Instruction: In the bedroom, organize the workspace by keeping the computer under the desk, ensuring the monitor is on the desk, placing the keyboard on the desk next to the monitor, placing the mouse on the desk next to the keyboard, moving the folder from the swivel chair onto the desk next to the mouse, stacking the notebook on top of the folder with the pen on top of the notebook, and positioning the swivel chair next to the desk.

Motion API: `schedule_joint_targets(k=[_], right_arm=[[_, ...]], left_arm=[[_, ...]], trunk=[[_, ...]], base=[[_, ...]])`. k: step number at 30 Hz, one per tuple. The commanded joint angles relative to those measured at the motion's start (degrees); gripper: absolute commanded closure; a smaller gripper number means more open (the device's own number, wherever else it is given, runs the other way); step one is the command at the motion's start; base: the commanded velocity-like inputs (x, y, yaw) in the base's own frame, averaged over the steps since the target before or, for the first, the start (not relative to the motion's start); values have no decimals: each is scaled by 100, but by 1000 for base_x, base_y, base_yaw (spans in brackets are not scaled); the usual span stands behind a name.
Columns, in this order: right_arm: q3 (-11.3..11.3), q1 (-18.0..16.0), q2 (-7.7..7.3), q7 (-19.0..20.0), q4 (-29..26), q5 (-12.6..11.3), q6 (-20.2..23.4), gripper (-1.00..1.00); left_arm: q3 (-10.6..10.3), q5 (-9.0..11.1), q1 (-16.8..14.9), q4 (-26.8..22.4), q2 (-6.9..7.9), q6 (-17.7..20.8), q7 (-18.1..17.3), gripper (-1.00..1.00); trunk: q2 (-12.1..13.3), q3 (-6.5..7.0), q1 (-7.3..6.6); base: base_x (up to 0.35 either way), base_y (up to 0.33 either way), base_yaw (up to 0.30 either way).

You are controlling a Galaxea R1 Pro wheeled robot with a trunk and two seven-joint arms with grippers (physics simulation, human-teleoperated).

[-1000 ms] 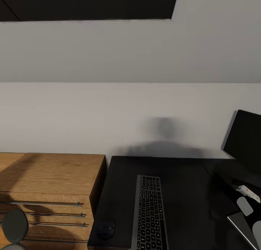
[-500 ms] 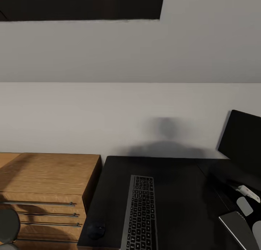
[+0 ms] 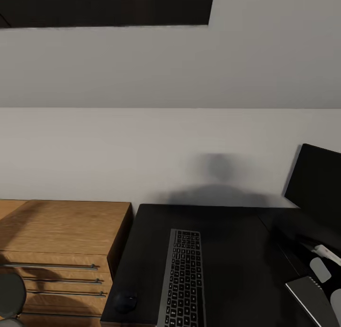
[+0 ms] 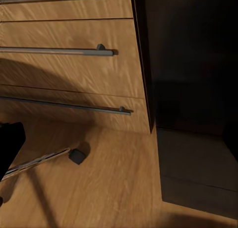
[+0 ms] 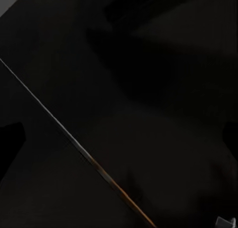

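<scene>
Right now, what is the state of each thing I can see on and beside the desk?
keyboard: flat on the desk, long side running away from the robot.
mouse: on the desk near its left front corner, apart from the keyboard.
monitor: upright, screen dark.
wooden drawer cabinet: drawers shut.

We see the tabletop (image 3: 227, 251) as a smooth black surface with a soft sheen. The keyboard (image 3: 182, 279) on it looks like matt grey plastic with black keys, and the mouse (image 3: 125, 302) like smooth dark plastic. The monitor (image 3: 315, 182) has a flat, dull black face. The drawer cabinet (image 3: 61, 241) beside the tabletop is grained, warm-toned wood with slim grey metal handles (image 4: 57, 51). The wall (image 3: 142, 147) looks plain and matt.
</scene>
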Motion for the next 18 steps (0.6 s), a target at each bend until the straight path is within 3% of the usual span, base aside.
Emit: schedule_joint_targets(k=[1,7,18], right_arm=[[-4,-2,-1,-101,-13,-61,32,-100],[0,-1,-30,-527,-28,-59,55,-100],[13,-1,-112,-629,13,-44,97,-100]], left_arm=[[-50,23,-3,1,-1,-6,38,-100],[-51,23,-3,0,-1,-6,44,-100],[-58,24,-3,1,-1,-6,41,-100]], trunk=[[-4,-7,0],[-4,-7,0],[-4,-7,0]], base=[[0,0,0],[0,0,0],[0,0,0]])
